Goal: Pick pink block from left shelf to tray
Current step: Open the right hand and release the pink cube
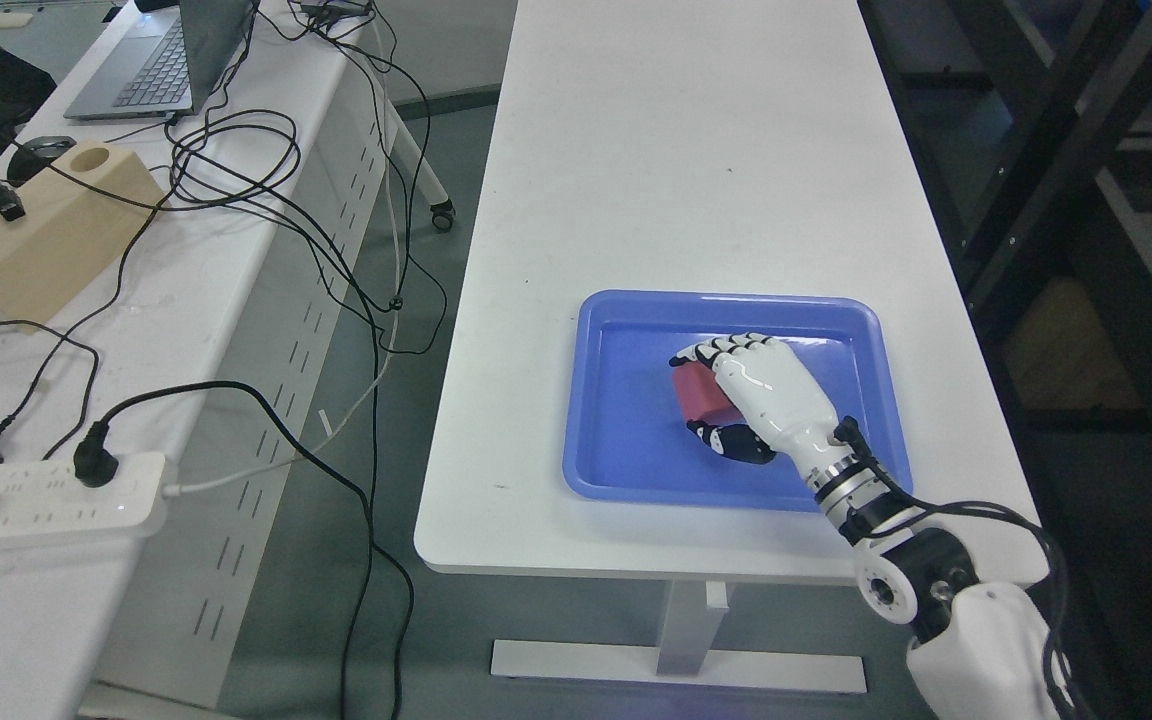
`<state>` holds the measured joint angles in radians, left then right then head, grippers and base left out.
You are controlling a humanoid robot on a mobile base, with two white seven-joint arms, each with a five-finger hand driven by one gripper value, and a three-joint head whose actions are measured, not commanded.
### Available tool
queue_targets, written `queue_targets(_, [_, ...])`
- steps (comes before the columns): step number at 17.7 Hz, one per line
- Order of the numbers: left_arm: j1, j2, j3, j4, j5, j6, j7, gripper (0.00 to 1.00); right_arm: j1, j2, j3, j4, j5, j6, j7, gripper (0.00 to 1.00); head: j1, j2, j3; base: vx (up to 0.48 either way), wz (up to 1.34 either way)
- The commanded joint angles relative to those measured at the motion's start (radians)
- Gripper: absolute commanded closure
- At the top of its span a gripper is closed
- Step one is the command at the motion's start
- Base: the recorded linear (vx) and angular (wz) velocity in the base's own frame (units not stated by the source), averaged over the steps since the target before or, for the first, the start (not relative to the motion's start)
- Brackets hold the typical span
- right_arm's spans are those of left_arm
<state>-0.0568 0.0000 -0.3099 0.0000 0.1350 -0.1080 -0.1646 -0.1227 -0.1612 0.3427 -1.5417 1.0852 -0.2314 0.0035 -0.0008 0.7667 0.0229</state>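
Right hand reaches in from five o'clock, over the blue tray on the white table. Fingers are curled around the pink block, thumb below, the others over its top. The block sits near the tray's centre; whether it rests on the floor or hangs just above, hard to say from here. Off at nine o'clock, a power strip and tangled black cables lie on the neighbouring desk.

Tray glossy blue plastic; pink block matt; robot hand smooth white plastic; table matt white.
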Motion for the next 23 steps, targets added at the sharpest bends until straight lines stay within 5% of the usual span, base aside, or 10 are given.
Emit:
queue_targets(1, [0.0,0.017,0.0,-0.017,0.0,0.001,0.0,0.0,0.001,0.0,0.015,0.018,-0.004,0.009,0.001,0.61,0.0,0.0,0.0,0.019,0.0])
queue_targets(12, [0.0,0.017,0.0,-0.017,0.0,0.001,0.0,0.0,0.005,-0.008,0.004,0.017,-0.028,0.046,0.001,0.22,0.0,0.0,0.0,0.003,0.0])
queue_targets(23, [0.0,0.017,0.0,-0.017,0.0,0.001,0.0,0.0,0.015,-0.04,-0.103,-0.004,-0.318,0.052,0.003,0.02,0.0,0.0,0.0,0.0,0.0])
